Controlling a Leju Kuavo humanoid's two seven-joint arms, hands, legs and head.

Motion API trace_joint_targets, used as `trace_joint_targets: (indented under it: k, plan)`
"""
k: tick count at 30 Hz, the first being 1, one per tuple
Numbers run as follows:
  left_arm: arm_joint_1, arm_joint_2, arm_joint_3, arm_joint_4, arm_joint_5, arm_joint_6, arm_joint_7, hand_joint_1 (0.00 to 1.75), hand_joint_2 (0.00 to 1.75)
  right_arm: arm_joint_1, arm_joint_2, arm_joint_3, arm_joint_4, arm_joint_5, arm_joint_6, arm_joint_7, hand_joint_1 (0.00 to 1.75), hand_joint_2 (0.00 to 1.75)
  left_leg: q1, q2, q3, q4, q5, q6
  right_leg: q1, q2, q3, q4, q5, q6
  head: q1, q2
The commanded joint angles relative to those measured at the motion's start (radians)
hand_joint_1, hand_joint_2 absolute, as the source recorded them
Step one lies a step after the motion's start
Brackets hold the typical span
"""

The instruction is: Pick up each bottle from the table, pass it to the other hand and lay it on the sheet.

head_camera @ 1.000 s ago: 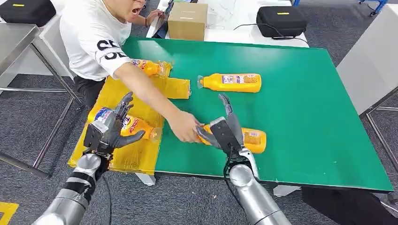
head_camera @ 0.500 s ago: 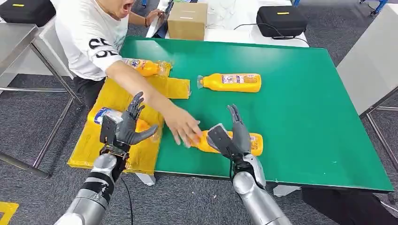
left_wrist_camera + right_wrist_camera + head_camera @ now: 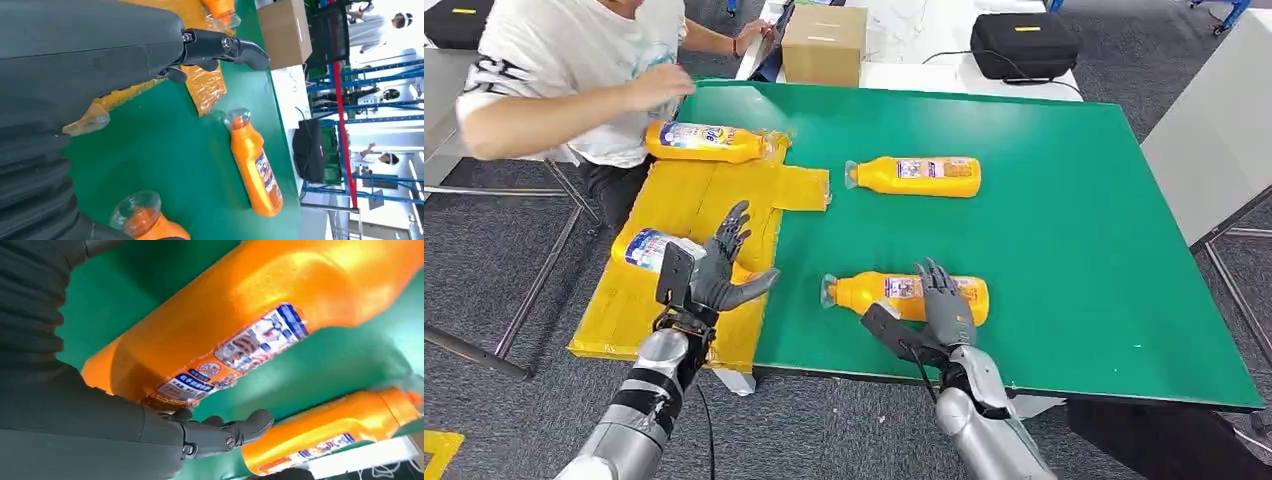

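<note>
- The right hand (image 3: 939, 305) is down at the near bottle (image 3: 909, 297), fingers draped over the middle of its body where it lies on the green table (image 3: 1074, 250). From the right wrist view the fingers (image 3: 225, 432) sit against the label side. I cannot tell whether it has a proper grip yet; the bottle looks to be lying flat on the table.
- The left hand (image 3: 714, 275) hovers above the yellow sheet (image 3: 684, 200), fingers spread and holding nothing, just beside a bottle with a blue and white label (image 3: 652, 247) that lies on the sheet.
- A second bottle on the sheet (image 3: 707, 142) lies at its far edge, so two look delivered.
- Out on the bare green, a far bottle (image 3: 914, 175) lies on its side, well apart from both hands and just beside the sheet's corner.
- So, by my reckoning, roughly half is done: two on the sheet, two left. The near one needs lifting, handing across to the left hand and laying down; then the far one.
- A person (image 3: 574, 80) leans in at the far left corner, with an arm out over the table's edge near the upper bottle.
- Behind the table sit a cardboard box (image 3: 824, 45) and a black case (image 3: 1024, 45).
</note>
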Motion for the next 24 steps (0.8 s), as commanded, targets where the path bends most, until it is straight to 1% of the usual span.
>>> trace_joint_targets:
  k: [1,2,3,4,6,7,8,9,10,11,14,16,17,18,19,21,22,24]
  plan:
    - [-0.025,0.008,-0.022,0.031,0.001,-0.004,0.007,0.00,1.75,-0.019,-0.039,0.009,0.117,0.003,0.019,0.016,0.00,1.75,0.000,-0.002,0.006,-0.001,-0.002,-0.001,0.000,-0.002,0.007,-0.001,-0.002,-0.001,0.000,0.000]
    - [-0.025,0.008,-0.022,0.031,0.001,-0.004,0.007,0.00,1.75,-0.019,-0.039,0.009,0.117,0.003,0.019,0.016,0.00,1.75,0.000,-0.002,0.006,-0.001,-0.001,0.000,0.000,-0.002,0.007,-0.001,-0.002,-0.001,0.000,0.000]
    - [-0.024,0.008,-0.019,0.029,0.006,-0.014,0.009,0.00,1.75,-0.028,-0.045,0.026,0.125,0.039,0.032,0.046,0.00,1.75,0.000,-0.002,0.005,-0.001,-0.001,0.000,0.000,-0.001,0.006,-0.001,-0.001,-0.001,0.000,0.000]
    - [-0.022,0.009,-0.017,0.026,0.006,-0.014,0.009,0.00,1.75,-0.036,-0.051,0.036,0.132,0.061,0.045,0.061,0.00,1.75,0.000,-0.002,0.007,-0.001,-0.002,-0.001,0.000,-0.002,0.008,-0.001,-0.002,-0.001,0.000,0.000]
    - [-0.013,0.009,-0.008,0.016,0.007,-0.017,0.009,0.00,1.75,-0.070,-0.062,0.056,0.161,0.127,0.057,0.099,0.00,1.75,0.000,-0.001,0.005,-0.001,-0.001,0.000,0.000,-0.001,0.006,-0.001,-0.001,-0.001,0.000,0.000]
    - [-0.010,0.008,-0.005,0.012,0.007,-0.015,0.009,0.00,1.75,-0.082,-0.064,0.057,0.168,0.143,0.053,0.107,0.00,1.75,0.000,-0.001,0.008,-0.001,-0.002,-0.001,0.000,-0.001,0.009,-0.001,-0.002,-0.001,0.000,0.000]
    - [-0.005,0.006,0.001,0.008,0.008,-0.018,0.012,0.00,1.75,-0.093,-0.062,0.056,0.176,0.166,0.048,0.115,0.00,1.75,0.000,-0.001,0.007,-0.001,-0.001,-0.001,0.000,-0.001,0.008,-0.001,-0.001,-0.001,0.000,0.000]
    - [0.000,0.007,0.004,0.004,0.010,-0.025,0.014,0.00,1.75,-0.105,-0.057,0.051,0.183,0.171,0.058,0.116,0.00,1.75,0.000,-0.001,0.005,-0.001,-0.001,0.000,0.000,0.000,0.006,-0.001,-0.001,-0.001,0.000,0.000]
    - [0.002,0.005,0.009,0.003,0.011,-0.028,0.014,0.00,1.75,-0.115,-0.056,0.050,0.191,0.180,0.069,0.116,0.00,1.75,0.000,-0.001,0.008,-0.001,-0.002,-0.001,0.000,0.000,0.009,-0.001,-0.002,-0.001,0.000,0.000]
    - [0.001,0.005,0.011,0.004,0.009,-0.029,0.014,0.00,1.75,-0.123,-0.056,0.051,0.199,0.188,0.077,0.120,0.00,1.75,0.000,-0.001,0.006,-0.001,0.000,0.000,0.000,0.000,0.007,-0.001,-0.001,-0.001,0.000,0.000]
    - [-0.003,0.004,0.014,0.010,0.007,-0.037,0.014,0.00,1.75,-0.156,-0.056,0.055,0.243,0.203,0.112,0.126,0.00,1.75,0.000,-0.001,0.006,-0.001,-0.001,0.000,0.000,0.000,0.007,0.000,-0.001,-0.001,0.000,0.000]
    - [-0.016,0.005,0.016,0.024,0.006,-0.043,0.020,0.00,1.75,-0.190,-0.064,0.072,0.305,0.202,0.170,0.126,0.00,1.75,0.000,-0.001,0.008,0.000,-0.002,0.000,0.001,0.000,0.009,0.000,-0.002,-0.001,0.000,0.000]
    - [-0.021,0.004,0.017,0.032,0.007,-0.046,0.022,0.00,1.75,-0.204,-0.065,0.078,0.335,0.198,0.191,0.122,0.82,1.75,0.000,-0.001,0.007,-0.001,-0.001,0.000,0.000,0.000,0.007,0.000,-0.001,-0.001,0.000,0.000]
    - [-0.027,0.004,0.014,0.040,0.003,-0.045,0.022,0.00,1.75,-0.218,-0.066,0.082,0.362,0.194,0.204,0.115,1.47,1.75,0.000,-0.001,0.005,0.000,0.000,0.000,0.000,0.000,0.006,-0.001,0.000,0.000,0.000,0.000]
    - [-0.029,0.004,0.013,0.044,0.002,-0.044,0.022,0.00,1.75,-0.222,-0.066,0.080,0.373,0.188,0.212,0.106,1.73,1.75,0.000,-0.001,0.008,-0.001,-0.001,0.000,0.001,0.000,0.009,-0.001,-0.001,-0.001,0.000,0.000]
    - [-0.031,0.005,0.011,0.048,0.000,-0.044,0.022,0.00,1.75,-0.229,-0.066,0.083,0.387,0.185,0.222,0.100,1.75,1.75,0.001,-0.002,0.006,-0.001,0.000,0.000,0.001,-0.001,0.007,-0.001,0.000,0.000,0.000,0.000]
    - [-0.034,0.005,0.011,0.052,-0.001,-0.044,0.021,0.00,1.75,-0.236,-0.066,0.090,0.400,0.185,0.229,0.098,1.75,1.75,0.001,-0.003,0.008,-0.001,0.000,0.000,0.001,-0.002,0.009,-0.001,-0.001,-0.001,0.000,0.000]
    - [-0.042,0.008,0.008,0.067,-0.002,-0.050,0.018,0.00,1.75,-0.258,-0.066,0.091,0.437,0.153,0.272,0.052,1.75,1.75,0.001,-0.002,0.008,-0.001,0.000,0.000,0.001,-0.002,0.008,-0.001,0.000,0.000,0.000,0.000]
